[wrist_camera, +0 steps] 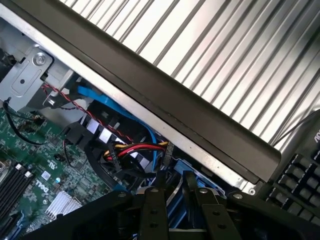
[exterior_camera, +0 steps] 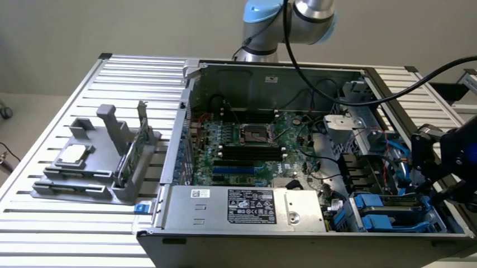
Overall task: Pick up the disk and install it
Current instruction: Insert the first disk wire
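From where I stand, the black two-fingered claw (exterior_camera: 427,187) hangs at the exterior view's right, low over the drive bay in the near corner of the open grey steel computer case (exterior_camera: 298,252). The flat silver-grey hard disk with blue plastic rails (exterior_camera: 391,209) sits down in that bay, just beneath the claw.

In the wrist view the claw (wrist_camera: 173,181) is drawn in narrow, with the disk's blue plastic (wrist_camera: 175,200) between its fingers (wrist_camera: 152,210). I take that for a grip on the disk, though the contact itself is partly hidden.

To my eye the pick-up is done and the installing is in hand, with the disk at its slot but, I'd guess, not yet fully seated. Seating it calls for a straight push square to the bay's guides (the red, yellow and black cable bundle (wrist_camera: 132,149) and the blue data cable (wrist_camera: 107,107) lie close by, so there is little room to wander). The green motherboard (exterior_camera: 246,142) lies well apart.
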Robot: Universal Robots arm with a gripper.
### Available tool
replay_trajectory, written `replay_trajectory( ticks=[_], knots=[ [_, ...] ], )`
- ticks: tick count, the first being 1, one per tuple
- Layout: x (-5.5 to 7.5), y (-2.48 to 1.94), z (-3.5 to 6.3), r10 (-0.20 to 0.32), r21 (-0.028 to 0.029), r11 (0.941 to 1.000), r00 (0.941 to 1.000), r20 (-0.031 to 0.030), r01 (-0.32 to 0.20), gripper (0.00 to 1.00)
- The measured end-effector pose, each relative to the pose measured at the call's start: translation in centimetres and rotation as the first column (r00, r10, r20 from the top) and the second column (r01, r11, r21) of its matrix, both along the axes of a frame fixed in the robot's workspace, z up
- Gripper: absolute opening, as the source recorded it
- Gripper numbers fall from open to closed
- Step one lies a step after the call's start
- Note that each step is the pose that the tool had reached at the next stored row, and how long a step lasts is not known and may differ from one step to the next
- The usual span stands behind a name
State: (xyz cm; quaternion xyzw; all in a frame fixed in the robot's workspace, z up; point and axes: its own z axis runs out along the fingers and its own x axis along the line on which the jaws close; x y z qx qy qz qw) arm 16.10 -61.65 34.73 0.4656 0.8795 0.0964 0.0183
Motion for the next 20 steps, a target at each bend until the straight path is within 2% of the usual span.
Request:
replay_trajectory(
  ticks=[4, 7, 13, 20],
  knots=[
    [0.0, 0.03, -0.01, -0.018, 0.0104, 0.9998, 0.9998, -0.0006, 0.018, 0.28],
    [0.0, 0.09, -0.04, -0.027, 0.0158, 0.9995, 0.9996, -0.0018, 0.027, 0.28],
    [0.0, 0.32, -0.32, -0.047, 0.0191, 0.9987, 0.9988, -0.0102, 0.048, 0.28],
    [0.0, 0.42, -0.61, -0.083, 0.0263, 0.9962, 0.9965, -0.0139, 0.083, 0.28]
  ],
)
